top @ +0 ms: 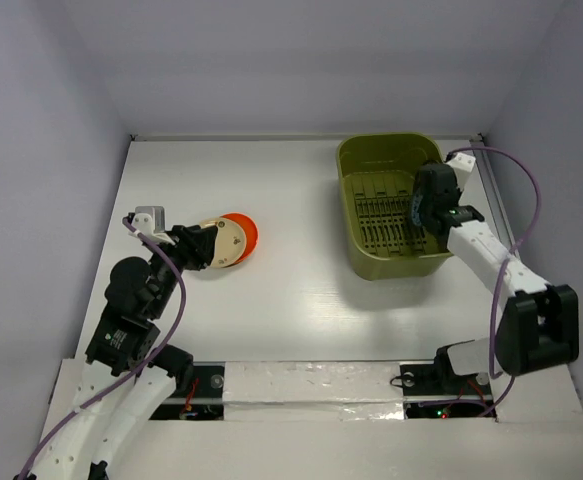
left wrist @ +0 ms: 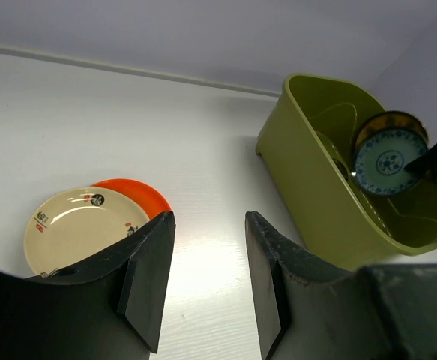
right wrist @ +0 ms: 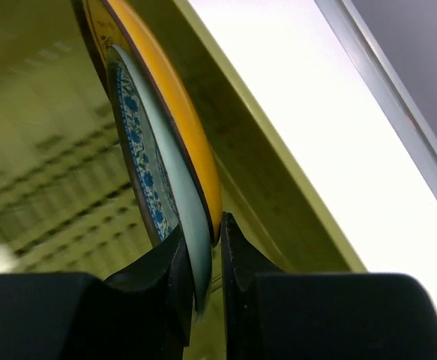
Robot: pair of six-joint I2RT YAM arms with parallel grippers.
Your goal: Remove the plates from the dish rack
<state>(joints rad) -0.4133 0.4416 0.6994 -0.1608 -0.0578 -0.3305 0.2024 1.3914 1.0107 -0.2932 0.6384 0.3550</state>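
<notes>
Where right arm (top: 476, 248) enters rack (top: 345, 195), plate (left wrist: 387, 162) seemingly pinched

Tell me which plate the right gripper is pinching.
The blue-patterned plate, upright in the dish rack with a yellow-backed plate just behind it; the beige plate and orange-red plate lie flat on the table.

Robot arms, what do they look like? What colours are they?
The left arm and the right arm are both made of smooth white plastic links joined by chunky black joints. A thin purple cable loops along each one. The fingers are flat, matte black wedges with slanted tips.
</notes>
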